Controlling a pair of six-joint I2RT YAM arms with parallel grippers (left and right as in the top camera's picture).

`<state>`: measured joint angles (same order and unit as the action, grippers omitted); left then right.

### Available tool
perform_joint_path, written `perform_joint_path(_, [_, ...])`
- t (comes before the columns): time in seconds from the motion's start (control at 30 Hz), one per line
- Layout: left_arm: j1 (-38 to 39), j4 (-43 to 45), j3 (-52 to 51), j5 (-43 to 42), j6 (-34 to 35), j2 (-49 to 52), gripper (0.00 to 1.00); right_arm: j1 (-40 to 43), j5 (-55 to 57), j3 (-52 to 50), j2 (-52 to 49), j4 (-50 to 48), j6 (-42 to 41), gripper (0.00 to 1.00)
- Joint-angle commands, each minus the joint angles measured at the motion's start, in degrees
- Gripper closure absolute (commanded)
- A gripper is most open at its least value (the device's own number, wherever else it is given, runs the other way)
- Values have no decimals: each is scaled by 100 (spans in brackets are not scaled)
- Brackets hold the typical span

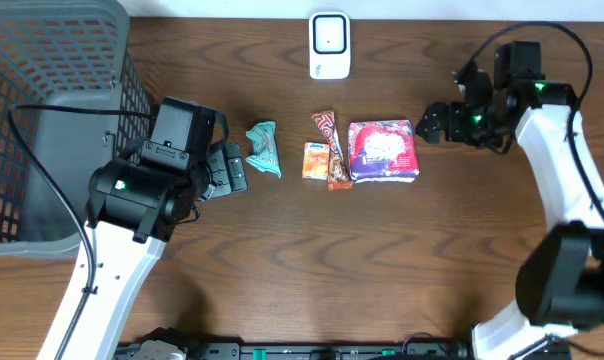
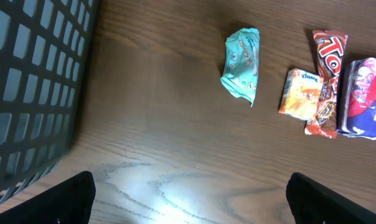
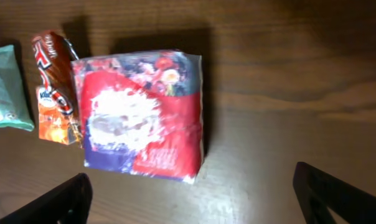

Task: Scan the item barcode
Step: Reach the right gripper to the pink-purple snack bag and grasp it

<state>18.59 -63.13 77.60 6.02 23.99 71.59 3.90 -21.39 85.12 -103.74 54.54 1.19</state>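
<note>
A: Tool state?
B: Both spread wide, nothing in either. Left tool (image 1: 230,168) hovers by the basket (image 1: 42,110). Right tool (image 1: 434,125) hovers at the right end of the item row.
A: Where's the item?
B: Four in a row mid-tabletop (image 1: 402,260): teal packet (image 1: 264,148), orange pack (image 1: 315,161), chocolate bar (image 1: 327,135), red pack (image 1: 383,151). The last three touch or nearly touch; the teal one lies apart. Task doesn't say which. My read is the red pack, since the right tool is just beside its right edge and pointed at it.
A: Orientation?
B: Flat, close to square, slightly longer across the row. In the right wrist view it lies straight ahead, a bit left of centre between the fingers (image 3: 337,193). Its left edge butts against the bar, so approach from the free right side.
A: Left arm?
B: Nearer the teal packet only. That one's long axis runs front-to-back, and it lies ahead and slightly right of that tool.
A: Scanner?
B: White unit (image 1: 329,45) at the far edge, behind the row. Probably the scanner, but too small to confirm. No barcode shows on any upper face, so expect a flip.
</note>
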Motion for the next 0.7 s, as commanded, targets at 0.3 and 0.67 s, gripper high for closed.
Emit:
perform_joint_path(0.3, [-4,-28,26,70,-33,33,2,203,-2337,118,-1711,-424,984,29])
perform_joint_path(0.67, [-4,-28,26,70,-33,33,2,-120,-2332,107,-2181,-546,1025,84])
